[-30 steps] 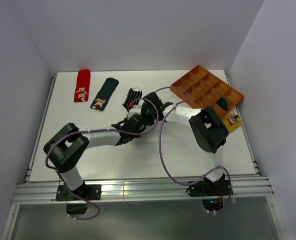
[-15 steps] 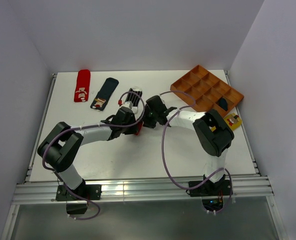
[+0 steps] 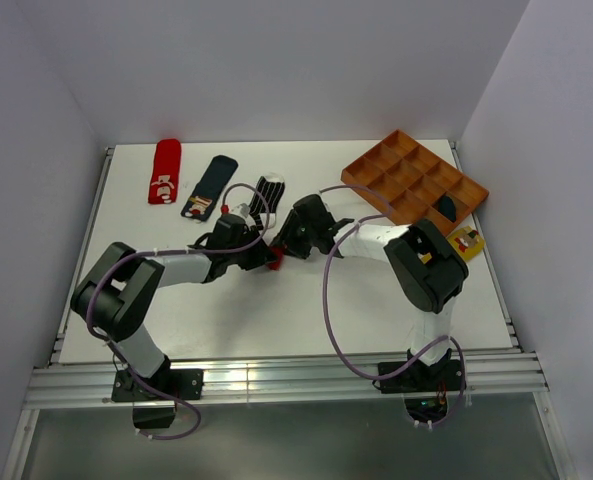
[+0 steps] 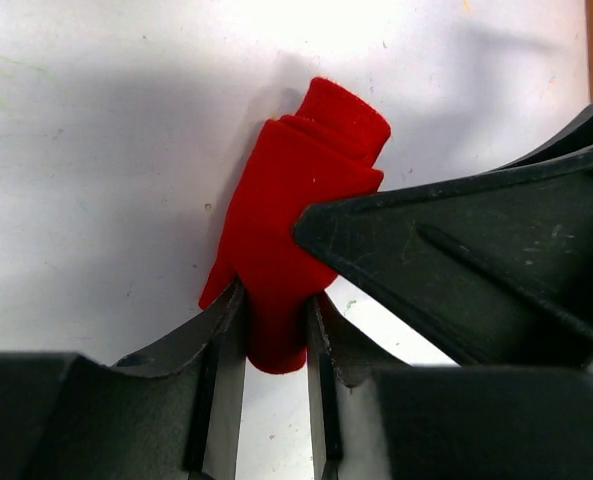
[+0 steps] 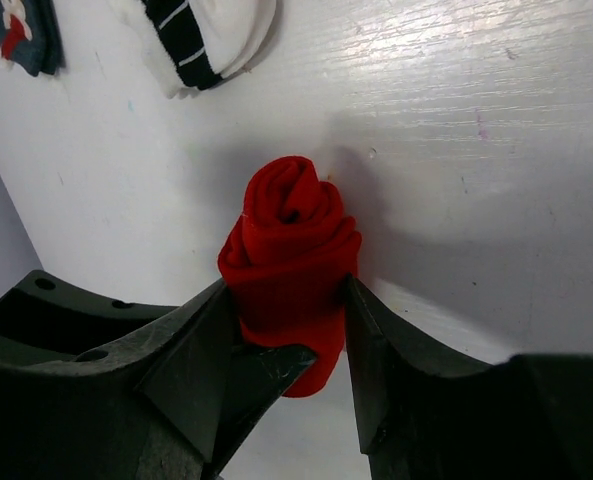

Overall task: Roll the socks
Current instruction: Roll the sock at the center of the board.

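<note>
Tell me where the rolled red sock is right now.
In the top view, the rolled red sock sits near the middle of the table, just in front of the striped sock, pinched by both the left gripper and right gripper.

top ext: high, rear, down on whole worktop point(image 3: 276, 320)
wrists: v. close, opposite sides
shared: red sock point(image 5: 291, 230), all 3
</note>
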`<state>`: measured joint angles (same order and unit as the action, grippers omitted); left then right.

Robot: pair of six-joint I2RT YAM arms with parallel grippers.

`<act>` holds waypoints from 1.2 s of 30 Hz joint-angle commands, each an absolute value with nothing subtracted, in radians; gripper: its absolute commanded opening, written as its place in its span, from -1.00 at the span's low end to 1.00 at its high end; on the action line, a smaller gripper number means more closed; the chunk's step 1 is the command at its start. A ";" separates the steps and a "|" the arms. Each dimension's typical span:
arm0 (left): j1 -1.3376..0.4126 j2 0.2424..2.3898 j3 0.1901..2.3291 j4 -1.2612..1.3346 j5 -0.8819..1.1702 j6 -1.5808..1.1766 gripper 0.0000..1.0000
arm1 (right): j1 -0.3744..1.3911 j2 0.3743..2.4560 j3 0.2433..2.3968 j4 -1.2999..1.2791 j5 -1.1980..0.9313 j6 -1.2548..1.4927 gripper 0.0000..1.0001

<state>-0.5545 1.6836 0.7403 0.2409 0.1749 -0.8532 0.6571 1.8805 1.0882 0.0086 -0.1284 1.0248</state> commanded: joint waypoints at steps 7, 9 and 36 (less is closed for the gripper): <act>-0.523 1.709 0.681 0.236 0.259 -0.903 -0.99 | 0.721 1.976 1.141 -0.072 -0.164 0.959 0.10; -0.519 1.712 0.677 0.252 0.276 -0.911 -0.99 | 0.724 1.994 1.149 -0.077 -0.164 0.956 0.11; -0.485 1.738 0.617 0.318 0.299 -0.919 -0.99 | 0.821 2.264 1.532 -0.571 0.031 0.715 0.08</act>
<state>-0.4725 1.6978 0.6456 0.3923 0.3065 -0.9562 0.7380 2.1380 1.5478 -0.4248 -0.0196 0.8127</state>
